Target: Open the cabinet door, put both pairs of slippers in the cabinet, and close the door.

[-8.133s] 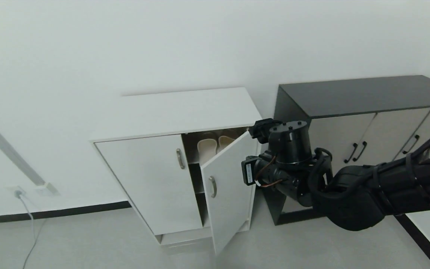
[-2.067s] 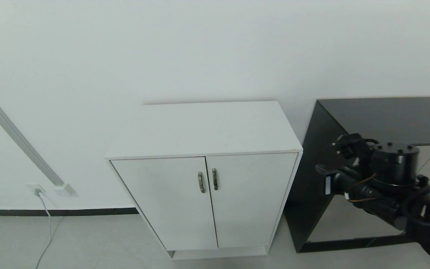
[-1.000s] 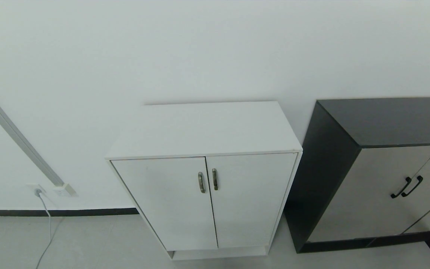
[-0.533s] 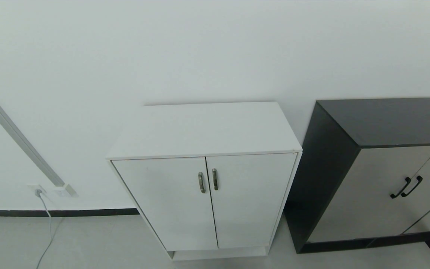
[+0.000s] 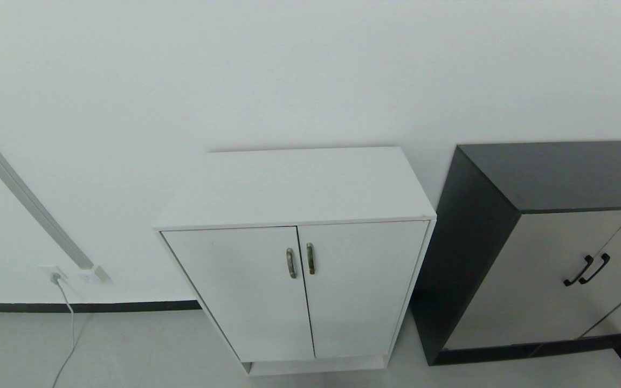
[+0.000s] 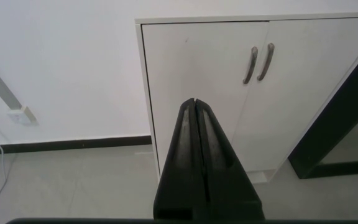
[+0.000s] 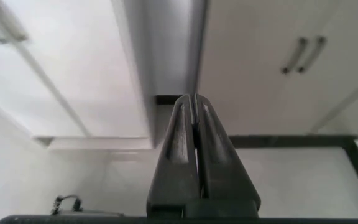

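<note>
White two-door cabinet (image 5: 294,188) is seen shut; slippers presumed inside, task judged done. Left pincer (image 6: 194,102) & right pincer (image 7: 195,98), near cabinet, are pressed together, empty.

Prob. an office or test room, poss. a hallway; hard to tell w/ so little in view. Plain white wall (image 5: 310,70), smooth grey floor (image 5: 138,350) w/ black skirting (image 5: 100,306). Two storage units side by side against the wall: white cabinet (image 5: 294,186) w/ 2 shut doors, dark sideboard (image 5: 558,172) w/ grey doors. Surface-run cable duct (image 5: 19,188) slants down to a wall socket (image 5: 53,276), grey cable (image 5: 71,323) plugged in.
</note>
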Controlling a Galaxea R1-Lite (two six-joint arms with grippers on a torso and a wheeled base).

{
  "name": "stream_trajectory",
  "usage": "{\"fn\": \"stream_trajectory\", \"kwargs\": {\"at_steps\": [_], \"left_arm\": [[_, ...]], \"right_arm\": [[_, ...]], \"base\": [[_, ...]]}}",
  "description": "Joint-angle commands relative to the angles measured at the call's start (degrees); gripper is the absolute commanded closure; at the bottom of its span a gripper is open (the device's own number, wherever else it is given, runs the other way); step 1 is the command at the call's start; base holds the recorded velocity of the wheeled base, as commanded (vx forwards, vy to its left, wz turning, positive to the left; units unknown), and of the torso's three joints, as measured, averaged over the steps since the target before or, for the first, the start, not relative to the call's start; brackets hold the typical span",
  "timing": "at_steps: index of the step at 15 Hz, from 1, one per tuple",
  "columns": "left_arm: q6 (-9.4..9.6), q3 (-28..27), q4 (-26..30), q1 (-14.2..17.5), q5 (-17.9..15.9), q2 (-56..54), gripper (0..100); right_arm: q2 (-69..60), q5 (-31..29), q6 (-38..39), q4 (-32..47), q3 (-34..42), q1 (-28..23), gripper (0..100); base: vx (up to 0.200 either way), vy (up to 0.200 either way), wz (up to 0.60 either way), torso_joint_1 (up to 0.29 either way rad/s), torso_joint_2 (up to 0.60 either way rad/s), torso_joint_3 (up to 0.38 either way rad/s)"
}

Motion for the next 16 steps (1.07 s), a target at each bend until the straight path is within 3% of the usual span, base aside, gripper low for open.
{"fn": "stream_trajectory", "kwargs": {"at_steps": [1, 6, 9, 16], "left_arm": [[0.0, 0.0, 0.0, 0.0, 0.0, 0.1, 100], [0.0, 0.0, 0.0, 0.0, 0.0, 0.0, 100], [-0.09, 0.0, 0.0, 0.0, 0.0, 0.0, 100], [-0.71, 0.0, -0.1, 0.0, 0.4, 0.0, 100]], "right_arm": [[-3.1, 0.2, 0.3, 0.0, 0.0, -3.2, 100], [-3.7, 0.7, 5.0, -0.2, 0.0, -3.0, 100], [-5.5, 0.7, 5.3, -0.2, 0.0, 5.2, 100], [-9.2, -2.7, 6.9, -0.4, 0.0, 2.7, 100]], "base": [[0.0, 0.0, 0.0, 0.0, 0.0, 0.0], [0.0, 0.0, 0.0, 0.0, 0.0, 0.0], [0.0, 0.0, 0.0, 0.0, 0.0, 0.0], [0.0, 0.0, 0.0, 0.0, 0.0, 0.0]]}}
